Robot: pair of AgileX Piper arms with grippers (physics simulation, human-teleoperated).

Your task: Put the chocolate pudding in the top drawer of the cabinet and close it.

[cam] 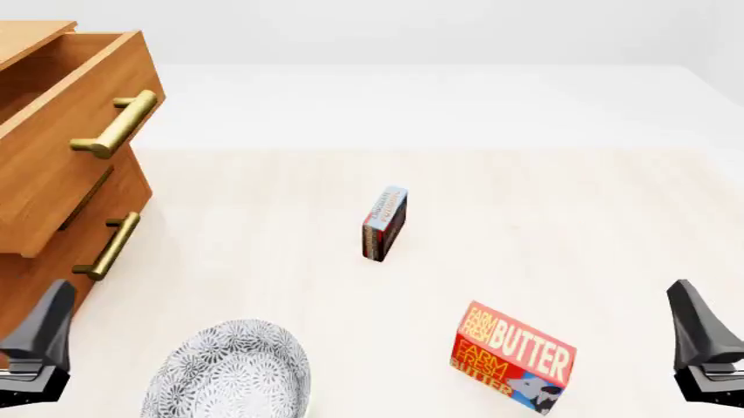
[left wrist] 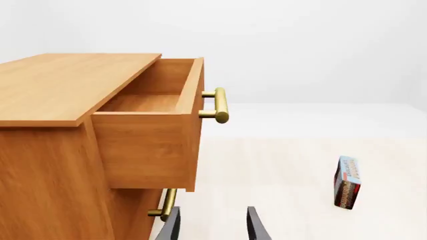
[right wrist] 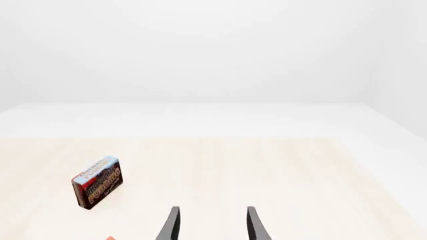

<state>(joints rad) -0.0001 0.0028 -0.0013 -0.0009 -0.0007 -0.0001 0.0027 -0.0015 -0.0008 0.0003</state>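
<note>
The chocolate pudding point(cam: 384, 223) stands on edge in the middle of the table, a small thin box with a blue and red face; it also shows as the pudding point(left wrist: 347, 182) and the pudding point(right wrist: 97, 182) in the wrist views. The honey-brown cabinet point(cam: 35, 200) stands at the far left. Its top drawer point(cam: 72, 131) is pulled out, brass handle point(left wrist: 219, 105) forward, its inside point(left wrist: 143, 102) bare. My left gripper point(left wrist: 212, 226) hangs open near the lower drawer handle point(left wrist: 165, 205). Nothing sits between the fingers of my open right gripper point(right wrist: 212, 226), which is at the near right.
A red-orange butter box point(cam: 511, 357) lies at the near middle-right of the table. A grey patterned plate point(cam: 229, 373) sits at the near left, between my left gripper and the butter box.
</note>
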